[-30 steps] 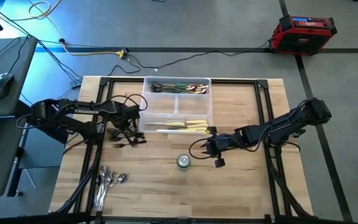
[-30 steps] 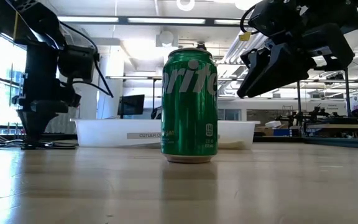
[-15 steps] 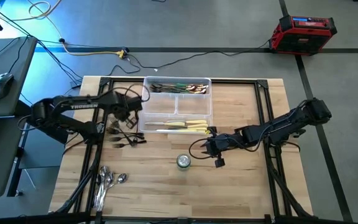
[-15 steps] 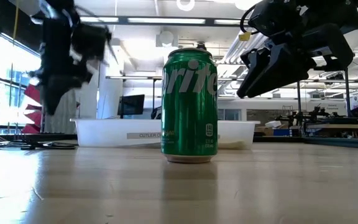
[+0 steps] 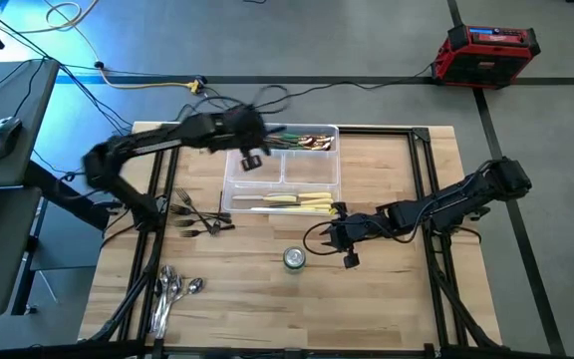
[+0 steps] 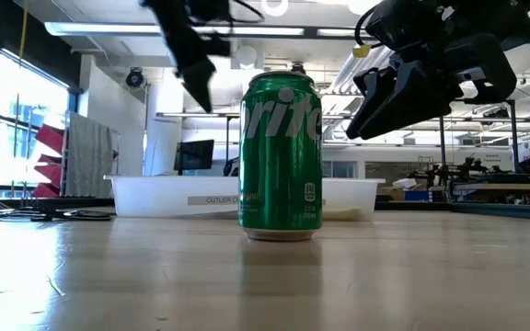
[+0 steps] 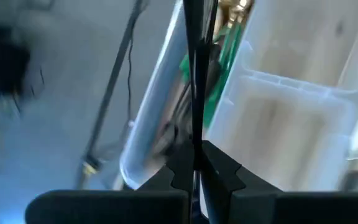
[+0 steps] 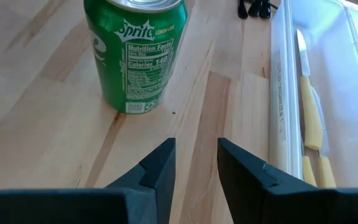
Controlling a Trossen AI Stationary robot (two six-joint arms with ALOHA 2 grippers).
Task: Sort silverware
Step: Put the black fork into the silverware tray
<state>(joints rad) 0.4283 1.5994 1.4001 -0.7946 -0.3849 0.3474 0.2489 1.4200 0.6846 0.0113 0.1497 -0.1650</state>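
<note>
While the left end effector [image 5: 250,160] hangs over the divided tray [image 5: 333,170], pinching a dark fork [image 7: 194,74] that runs straight out from its tips, the delivery step is underway; next comes lowering into the far compartment. Right end effector [image 8: 196,163] waits spread near the Sprite can [image 8: 135,53].

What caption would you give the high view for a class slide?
Left gripper carries a dark fork over the clear tray; right gripper waits by the green can.
</note>
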